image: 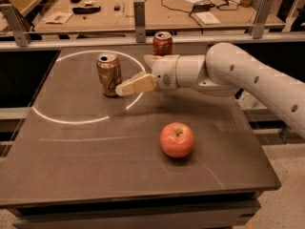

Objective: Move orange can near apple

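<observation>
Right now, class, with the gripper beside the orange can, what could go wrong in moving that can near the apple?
The gripper sits low beside the orange can; a sideways nudge there could tip the upright can. The red can stands just behind the arm; pulling back might knock it. The apple lies loose on the table; bumping it with the can could send it rolling.
</observation>
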{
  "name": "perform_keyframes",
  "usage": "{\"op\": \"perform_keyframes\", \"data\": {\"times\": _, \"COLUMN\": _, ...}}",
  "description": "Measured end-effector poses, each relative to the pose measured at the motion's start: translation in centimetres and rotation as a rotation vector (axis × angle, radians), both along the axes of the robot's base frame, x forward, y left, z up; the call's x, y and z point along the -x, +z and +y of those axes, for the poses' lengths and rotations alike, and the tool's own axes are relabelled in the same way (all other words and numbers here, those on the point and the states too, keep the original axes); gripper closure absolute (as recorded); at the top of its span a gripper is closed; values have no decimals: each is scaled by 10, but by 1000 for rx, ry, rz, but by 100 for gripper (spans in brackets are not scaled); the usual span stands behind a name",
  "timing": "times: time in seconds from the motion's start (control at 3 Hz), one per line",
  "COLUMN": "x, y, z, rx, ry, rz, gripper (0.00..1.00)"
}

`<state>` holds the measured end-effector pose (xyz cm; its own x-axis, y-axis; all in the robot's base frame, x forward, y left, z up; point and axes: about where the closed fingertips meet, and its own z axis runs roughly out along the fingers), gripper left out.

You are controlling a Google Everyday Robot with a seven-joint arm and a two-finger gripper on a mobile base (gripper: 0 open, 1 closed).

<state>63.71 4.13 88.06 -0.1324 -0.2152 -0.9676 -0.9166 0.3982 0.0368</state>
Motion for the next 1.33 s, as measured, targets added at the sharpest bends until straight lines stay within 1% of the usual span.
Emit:
{"op": "perform_keyframes", "data": {"times": 0.67, "x": -11, "y": -3, "z": 41, "rx": -13, "ry": 94, "rz": -10, "gripper": 0}}
{"op": "perform_keyframes", "data": {"times": 1.0, "x": -14, "y": -2, "z": 59, "rx": -33, "ry": 121, "rz": -13, "gripper": 0}}
{"op": "perform_keyframes", "data": {"times": 1.33, "x": -14, "y": 0, "z": 73, "rx": -51, "ry": 149, "rz": -16, "gripper": 17}}
